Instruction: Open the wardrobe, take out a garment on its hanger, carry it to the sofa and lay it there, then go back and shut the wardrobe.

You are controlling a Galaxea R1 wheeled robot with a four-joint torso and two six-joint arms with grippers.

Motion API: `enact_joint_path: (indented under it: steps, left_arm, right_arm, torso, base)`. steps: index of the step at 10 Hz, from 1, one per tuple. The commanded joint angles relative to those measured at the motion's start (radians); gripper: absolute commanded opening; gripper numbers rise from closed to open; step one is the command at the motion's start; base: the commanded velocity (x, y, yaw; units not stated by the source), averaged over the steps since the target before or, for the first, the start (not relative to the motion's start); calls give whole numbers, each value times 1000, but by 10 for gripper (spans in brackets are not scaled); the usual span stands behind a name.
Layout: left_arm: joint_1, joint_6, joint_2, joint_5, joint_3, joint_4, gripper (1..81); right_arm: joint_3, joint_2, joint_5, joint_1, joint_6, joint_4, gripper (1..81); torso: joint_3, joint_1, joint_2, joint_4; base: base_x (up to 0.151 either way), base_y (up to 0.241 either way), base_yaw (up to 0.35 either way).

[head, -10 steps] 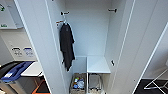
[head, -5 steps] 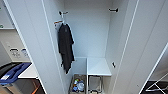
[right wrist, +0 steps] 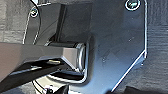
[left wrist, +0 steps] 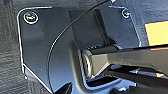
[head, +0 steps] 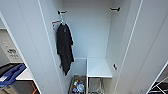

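Tall white wardrobe (head: pixel 95 37) stood open. Black short-sleeved T-shirt (head: pixel 64 51) hung on white hanger (head: pixel 61 21) at left side inside. Grippers' finger state: cannot tell from wrist views. White shelf (head: pixel 98 68) low right.

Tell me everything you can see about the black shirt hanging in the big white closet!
The black T-shirt hangs on a white hanger from a dark bracket at the upper left of the open wardrobe. It looks like soft dark cloth, drooping long and limp, its hem ending just above the low white shelf's level. It hangs close beside the left inner wall. Nothing else hangs with it.
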Motion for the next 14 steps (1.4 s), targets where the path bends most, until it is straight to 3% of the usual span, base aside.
enact_joint_path:
  steps: [1, 4, 6, 7, 8, 9, 10, 11, 12, 14]
  left_arm:
    - [-25, 1, -1, 43, 1, -3, 811]
    - [-5, -81, -34, 48, 1, -55, 811]
    - [10, -65, -34, 118, -1, -156, 811]
    - [11, 116, -30, 155, 1, -281, 811]
    - [7, 425, -33, 170, 8, -502, 811]
    - [7, 699, -49, 166, 33, -789, 811]
    - [3, 904, -77, 161, 67, -1039, 811]
    - [13, 655, -72, 145, 55, -780, 811]
    - [-26, 1070, -171, 160, 170, -1260, 811]
    - [-60, 1074, -306, 157, 324, -1255, 811]
  right_arm:
    - [1, 7, -58, 23, -3, -10, 811]
    - [1, 7, -58, 25, 0, -1, 811]
    - [5, 3, -61, 32, 0, 4, 811]
    - [16, -2, -69, 34, 2, 4, 811]
    - [40, -17, -70, 32, 2, 4, 811]
    - [91, -54, -69, 34, 2, 4, 811]
    - [158, -107, -67, 38, 5, 5, 811]
    - [230, -164, -64, 48, 8, 14, 811]
    - [335, -255, -61, 61, 10, 49, 811]
    - [487, -405, -55, 100, 11, 91, 811]
  torso:
    - [0, 0, 0, 0]
    - [0, -1, 0, 0]
    - [0, -1, 0, 0]
    - [0, -1, 0, 0]
    - [0, -1, 0, 0]
    - [0, -1, 0, 0]
    - [0, -1, 0, 0]
    - [0, -1, 0, 0]
    - [0, -1, 0, 0]
    - [0, -1, 0, 0]
  base:
    - [0, 0, 0]
    - [0, 0, 0]
    - [0, 0, 0]
    - [0, 0, 0]
    - [0, 0, 0]
    - [0, 0, 0]
    - [0, 0, 0]
    - [0, 0, 0]
    - [0, 0, 0]
    - [0, 0, 0]
